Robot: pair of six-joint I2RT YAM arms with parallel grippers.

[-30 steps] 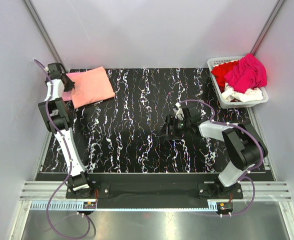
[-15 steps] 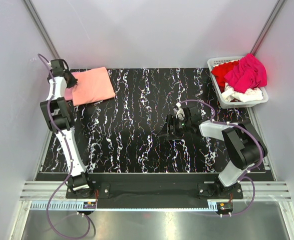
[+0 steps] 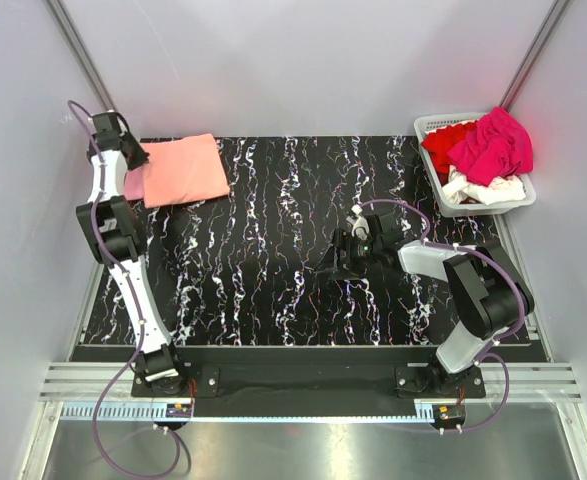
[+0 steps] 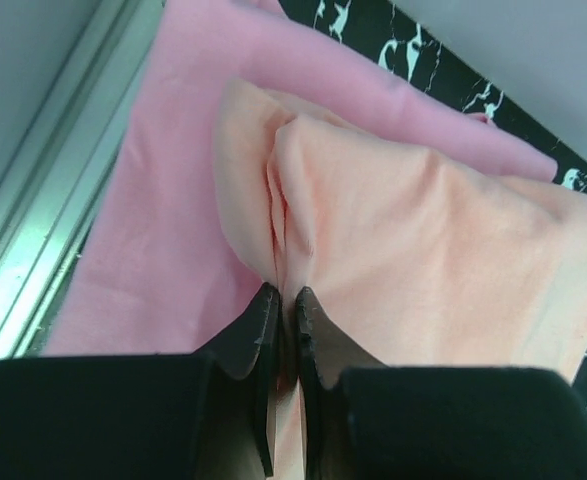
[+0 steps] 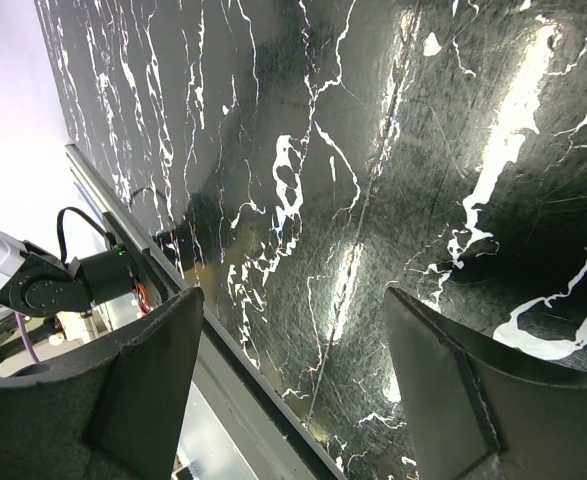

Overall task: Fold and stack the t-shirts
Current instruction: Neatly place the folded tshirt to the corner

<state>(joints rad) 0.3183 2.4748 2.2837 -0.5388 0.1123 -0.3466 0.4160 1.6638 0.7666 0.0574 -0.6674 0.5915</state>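
Note:
A folded salmon-orange t-shirt (image 3: 185, 168) lies at the table's back left corner on a folded light pink t-shirt (image 3: 133, 186) that shows at its left edge. My left gripper (image 3: 133, 161) is shut on a pinched fold of the salmon-orange shirt (image 4: 413, 220) at its left edge; the pink shirt (image 4: 163, 210) lies under it. My right gripper (image 3: 341, 250) is open and empty, low over the table's middle right. Magenta (image 3: 493, 143), red (image 3: 443, 142) and white (image 3: 488, 189) shirts sit crumpled in the basket.
A white slatted basket (image 3: 433, 125) stands at the back right corner. The black marbled mat (image 3: 273, 260) covers the table. A metal rail (image 4: 33, 240) runs along the mat's left edge beside the pink shirt.
My left gripper has lifted the salmon-orange shirt's left edge a little. The right arm has hardly moved.

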